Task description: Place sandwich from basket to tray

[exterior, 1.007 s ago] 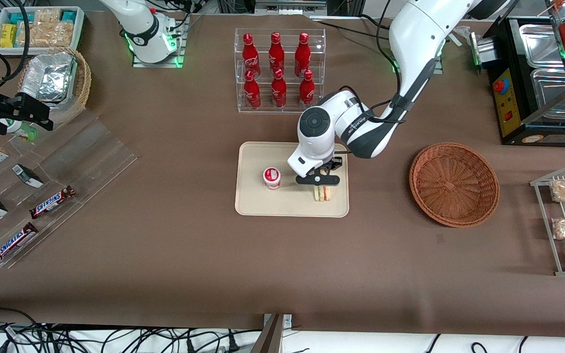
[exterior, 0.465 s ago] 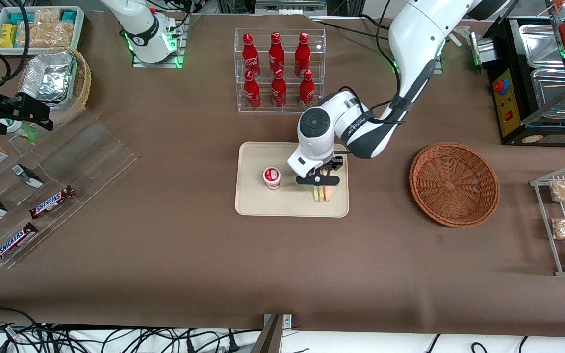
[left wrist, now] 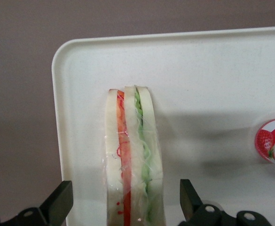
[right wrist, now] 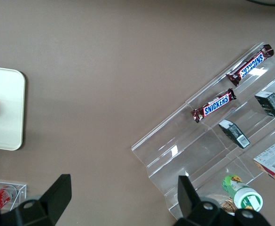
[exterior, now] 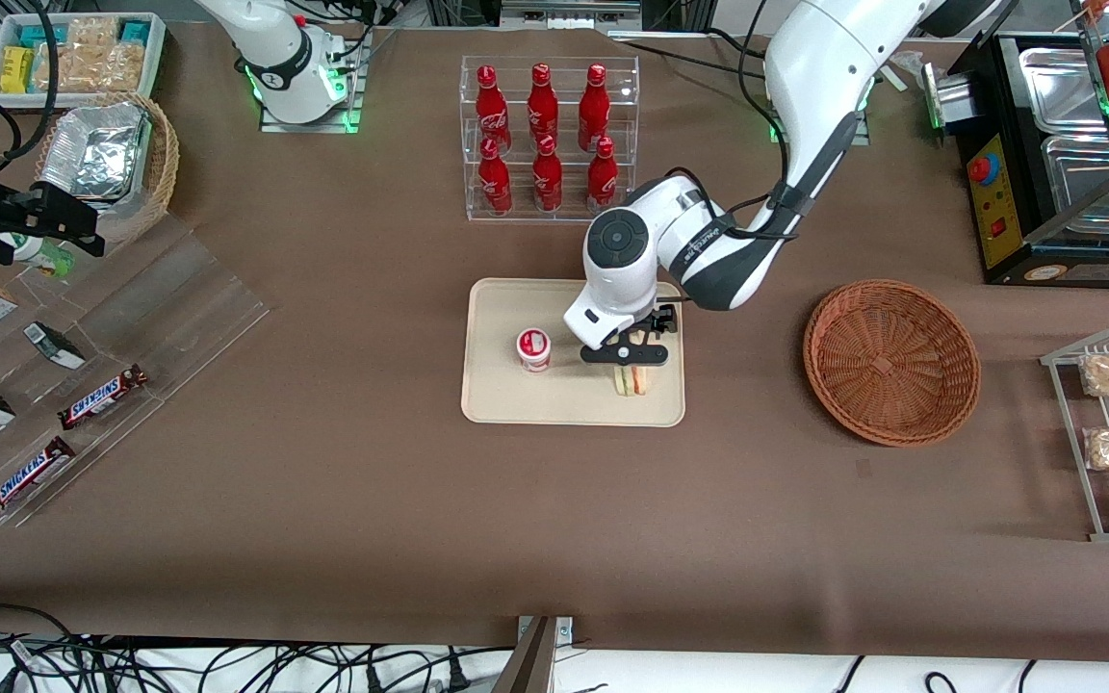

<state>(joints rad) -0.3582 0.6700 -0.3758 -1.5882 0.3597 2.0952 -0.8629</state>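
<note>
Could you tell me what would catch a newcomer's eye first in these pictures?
The wrapped sandwich standing on edge on the cream tray, with the end effector open just above it. Beside it on the tray sits a small red-and-white cup; the woven basket lies toward the working arm's end.

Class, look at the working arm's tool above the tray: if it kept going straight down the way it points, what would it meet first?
Probably the triangular white-bread sandwich in clear wrap, standing on edge on the cream-beige rectangular tray. It lies between the open fingers of the tool, which do not touch it; depth is unclear.
</note>
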